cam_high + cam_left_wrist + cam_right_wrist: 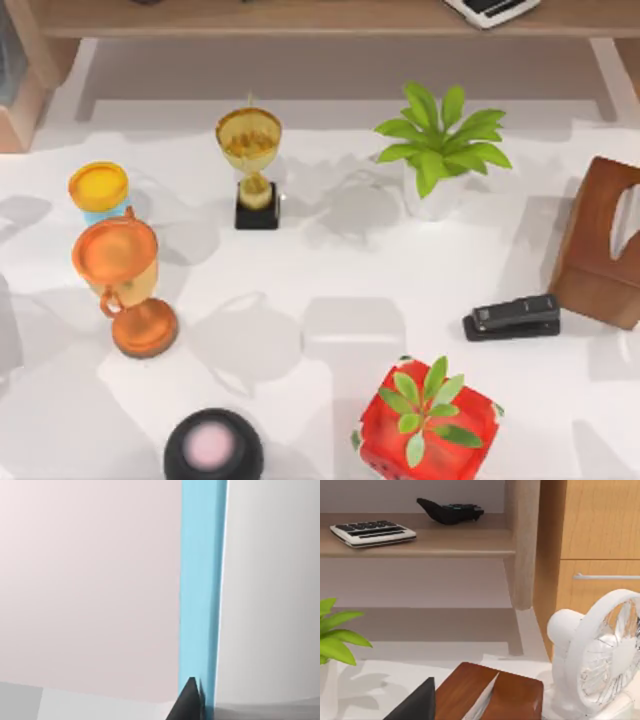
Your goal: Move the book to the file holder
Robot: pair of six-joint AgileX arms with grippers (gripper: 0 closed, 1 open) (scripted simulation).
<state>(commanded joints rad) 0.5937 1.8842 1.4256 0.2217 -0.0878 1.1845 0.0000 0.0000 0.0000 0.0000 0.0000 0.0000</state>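
The book is out of view. The file holder (600, 240), a brown wooden stand with a cut-out side, stands at the table's right edge. The right wrist view has the file holder (490, 697) close below the camera, with a dark tip of my right gripper (417, 702) beside it. A dark tip of my left gripper (187, 702) sits before a pale blue strip (200, 590) and blank walls.
A black stapler (512, 317) lies left of the file holder. On the table stand a gold trophy (250, 165), a copper trophy (125, 285), a yellow-lidded cup (98, 190), a white-potted plant (440, 150), a red-potted plant (425, 420) and a black round object (213, 448). A white fan (600, 655) stands near the holder.
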